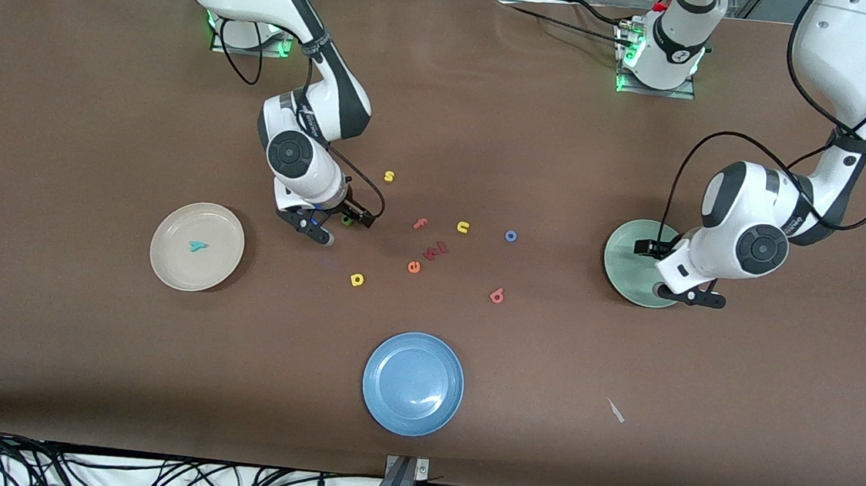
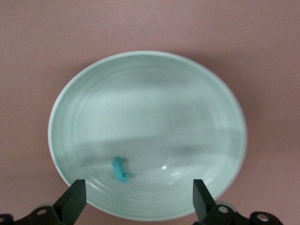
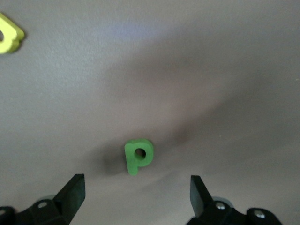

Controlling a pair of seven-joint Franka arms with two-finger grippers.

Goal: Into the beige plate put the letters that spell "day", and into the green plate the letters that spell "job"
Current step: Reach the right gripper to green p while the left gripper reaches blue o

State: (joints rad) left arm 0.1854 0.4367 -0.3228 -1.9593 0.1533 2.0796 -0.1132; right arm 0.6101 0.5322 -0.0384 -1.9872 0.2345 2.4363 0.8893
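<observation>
Fingers spread wide, the left claw (image 2: pixel 138 199) hovers over the green plate (image 2: pixel 140 93), empty, with the teal j (image 2: pixel 120 169) lying in the plate just below it; the right claw (image 3: pixel 136 197), likewise released, hangs low over the table (image 3: pixel 211 70) with the green d (image 3: pixel 138 156) between its fingers, ungripped, while the teal y (image 1: pixel 198 245) rests in the beige plate (image 1: pixel 169 253)

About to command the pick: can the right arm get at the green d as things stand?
Probably yes: the right gripper hangs open right over the green d, which lies alone on bare table, nothing between.
</observation>
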